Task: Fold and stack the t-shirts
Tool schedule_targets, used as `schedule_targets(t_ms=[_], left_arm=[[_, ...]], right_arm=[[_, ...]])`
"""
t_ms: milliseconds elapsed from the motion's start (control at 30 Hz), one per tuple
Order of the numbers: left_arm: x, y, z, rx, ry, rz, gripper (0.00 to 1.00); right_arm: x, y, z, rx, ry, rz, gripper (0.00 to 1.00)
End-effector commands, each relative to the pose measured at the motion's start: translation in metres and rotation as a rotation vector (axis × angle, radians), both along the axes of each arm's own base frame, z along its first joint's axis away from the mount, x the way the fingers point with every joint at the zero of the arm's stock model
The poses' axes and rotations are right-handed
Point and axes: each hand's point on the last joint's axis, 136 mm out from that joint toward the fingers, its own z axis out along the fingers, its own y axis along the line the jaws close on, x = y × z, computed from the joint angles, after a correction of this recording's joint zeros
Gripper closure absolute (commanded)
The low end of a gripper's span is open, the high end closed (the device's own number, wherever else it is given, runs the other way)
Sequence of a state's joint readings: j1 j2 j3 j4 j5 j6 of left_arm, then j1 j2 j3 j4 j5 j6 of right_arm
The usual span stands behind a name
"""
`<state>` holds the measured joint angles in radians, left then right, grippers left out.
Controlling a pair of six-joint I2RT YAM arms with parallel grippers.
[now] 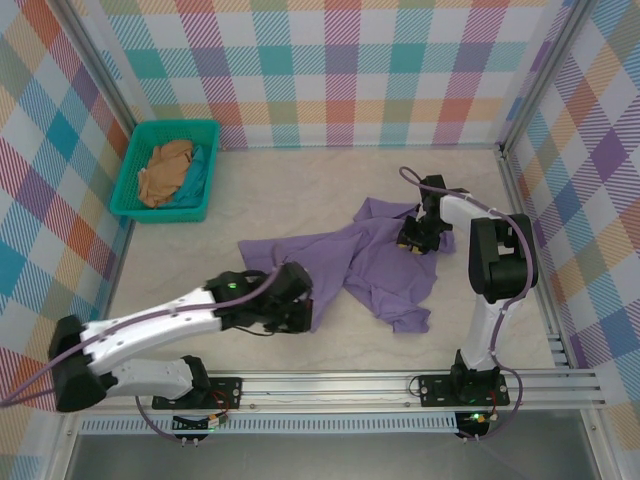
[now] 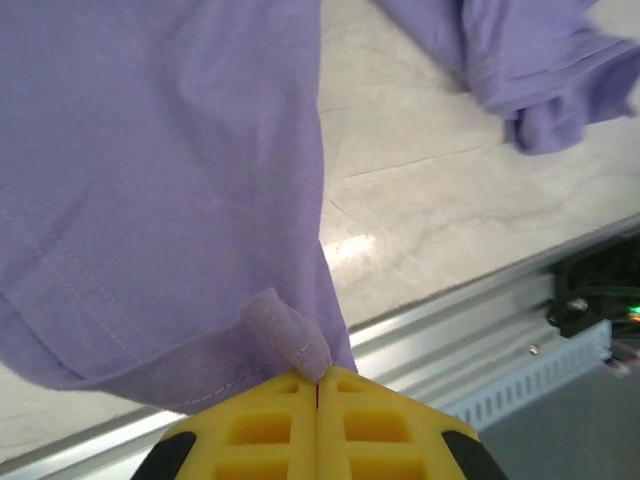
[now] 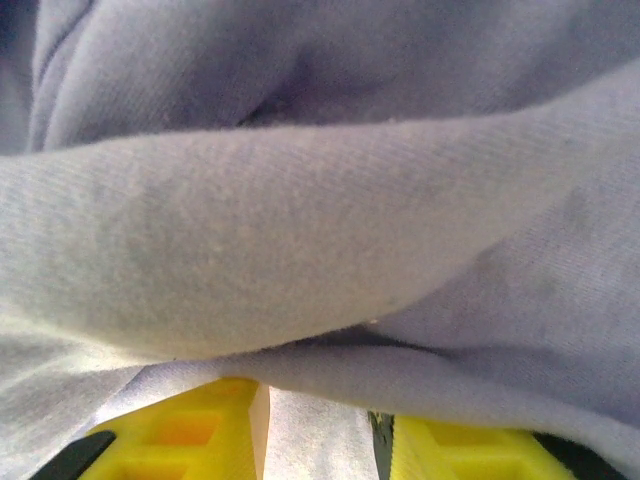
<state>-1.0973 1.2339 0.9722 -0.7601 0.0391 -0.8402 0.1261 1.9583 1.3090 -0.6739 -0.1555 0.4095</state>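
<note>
On the pale table (image 1: 300, 200) before your two arms, the lavender t-shirt (image 1: 375, 265) lies crumpled across the middle, bunched toward the right. At the far left corner, well apart, the teal basket (image 1: 180, 124) holds the tan t-shirt (image 1: 165, 170). Your left hand (image 2: 317, 385) is clenched on the lavender hem. Your right hand (image 3: 320, 405) grasps a thick fold of the same shirt.

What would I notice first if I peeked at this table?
A crumpled purple t-shirt sprawls in the middle of the table. The left gripper pinches its hem and the right gripper grips its right side. In the far-left corner, a teal basket holds a tan t-shirt.
</note>
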Motion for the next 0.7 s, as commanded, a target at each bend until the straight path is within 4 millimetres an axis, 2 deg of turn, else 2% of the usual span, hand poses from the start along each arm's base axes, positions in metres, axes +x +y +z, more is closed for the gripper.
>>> schedule_targets(t_ms=[0,100,200,233,300,333,400,433,500,567,667], left_arm=[[0.017,-0.014,-0.034,0.051,-0.009,0.090,1.00],[0.027,-0.012,-0.070,0.178,0.002,0.120,1.00],[0.031,-0.016,-0.092,0.252,0.030,0.107,1.00],[0.030,-0.020,-0.095,0.253,0.040,0.097,0.94],[0.029,-0.029,-0.095,0.237,0.058,0.075,0.68],[0.029,-0.031,-0.092,0.230,0.058,0.068,0.56],[0.031,-0.030,-0.077,0.230,0.033,0.052,0.17],[0.033,-0.026,-0.067,0.243,0.011,0.047,0.10],[0.042,-0.009,-0.037,0.304,-0.064,0.049,0.05],[0.051,0.011,-0.009,0.360,-0.127,0.069,0.05],[0.068,0.042,0.021,0.402,-0.178,0.115,0.23]], right_arm=[[-0.013,-0.009,-0.018,-0.021,0.060,-0.008,0.66],[-0.018,-0.008,-0.019,-0.012,0.059,-0.006,0.66],[-0.023,-0.008,-0.019,-0.009,0.059,0.002,0.66],[-0.024,-0.008,-0.019,-0.010,0.058,0.003,0.66],[-0.028,-0.009,-0.019,-0.012,0.057,0.005,0.66],[-0.028,-0.009,-0.019,-0.011,0.054,0.006,0.65],[-0.031,-0.009,-0.019,-0.008,0.056,0.006,0.65],[-0.031,-0.009,-0.019,-0.004,0.055,0.002,0.65],[-0.035,-0.008,-0.019,0.002,0.056,-0.003,0.65],[-0.038,-0.008,-0.019,0.009,0.054,-0.013,0.64],[-0.044,-0.006,-0.017,0.028,0.055,-0.021,0.64]])
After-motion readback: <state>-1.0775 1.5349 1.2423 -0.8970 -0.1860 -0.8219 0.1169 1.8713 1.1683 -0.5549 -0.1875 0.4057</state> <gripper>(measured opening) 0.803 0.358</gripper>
